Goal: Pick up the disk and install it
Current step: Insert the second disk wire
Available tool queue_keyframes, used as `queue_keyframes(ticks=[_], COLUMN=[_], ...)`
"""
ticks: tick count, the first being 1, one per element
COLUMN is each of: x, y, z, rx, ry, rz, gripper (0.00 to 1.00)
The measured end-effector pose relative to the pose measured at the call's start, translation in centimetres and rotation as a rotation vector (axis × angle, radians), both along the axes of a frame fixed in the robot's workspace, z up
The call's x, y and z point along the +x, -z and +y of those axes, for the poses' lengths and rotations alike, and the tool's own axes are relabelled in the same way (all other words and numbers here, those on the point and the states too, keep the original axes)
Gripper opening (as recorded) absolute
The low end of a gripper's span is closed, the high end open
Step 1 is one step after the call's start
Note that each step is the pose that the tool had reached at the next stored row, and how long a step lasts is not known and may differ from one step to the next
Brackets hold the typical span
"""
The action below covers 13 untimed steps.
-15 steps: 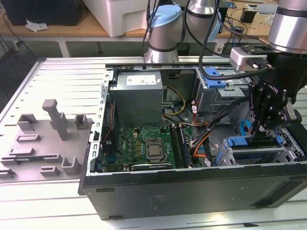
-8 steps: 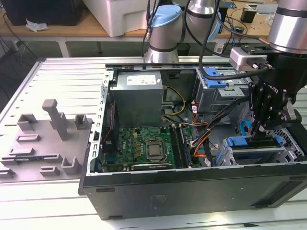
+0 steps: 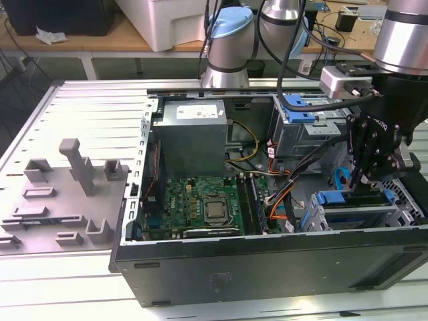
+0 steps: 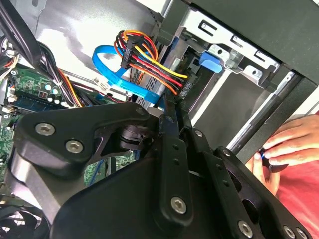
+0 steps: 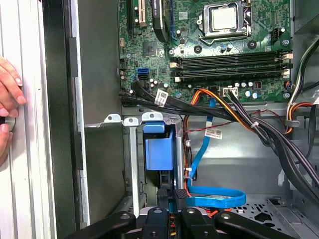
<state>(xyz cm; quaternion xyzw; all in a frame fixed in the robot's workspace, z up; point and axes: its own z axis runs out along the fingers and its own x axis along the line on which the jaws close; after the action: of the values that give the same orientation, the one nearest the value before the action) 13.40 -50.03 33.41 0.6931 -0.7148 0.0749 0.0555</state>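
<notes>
slotted alu table [image 3: 87, 107] | on it: open PC case [image 3: 267, 267], grey fixture [image 3: 73, 180]

Motherboard [image 3: 200, 204] inside computer case [image 3: 267, 264]

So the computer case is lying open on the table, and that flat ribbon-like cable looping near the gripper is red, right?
Not quite. The computer case does lie open on the table, but the flat looping cable near the gripper is blue, not red. The first wrist view shows it plainly.

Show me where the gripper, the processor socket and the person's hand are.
gripper [image 3: 364, 175], exterior view, at its fingertips.
processor socket [image 5: 224, 19], first wrist view, metal top.
person's hand [image 4: 294, 142], second wrist view, the fingers.
</notes>
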Motion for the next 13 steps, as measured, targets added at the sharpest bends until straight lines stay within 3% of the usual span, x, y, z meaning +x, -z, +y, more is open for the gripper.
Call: queue_keyframes(ticks=[5, 6, 13], x=[-0.01, -0.01, -0.02], y=[0.00, -0.01, -0.29], z=[0.00, 0.00, 0.00], rx=[-0.0001, -0.0003, -0.0002], ry=[0.000, 0.000, 0.000], rz=[0.0000, 0.0001, 0.0000], gripper=[0.29, 0.36, 0.36])
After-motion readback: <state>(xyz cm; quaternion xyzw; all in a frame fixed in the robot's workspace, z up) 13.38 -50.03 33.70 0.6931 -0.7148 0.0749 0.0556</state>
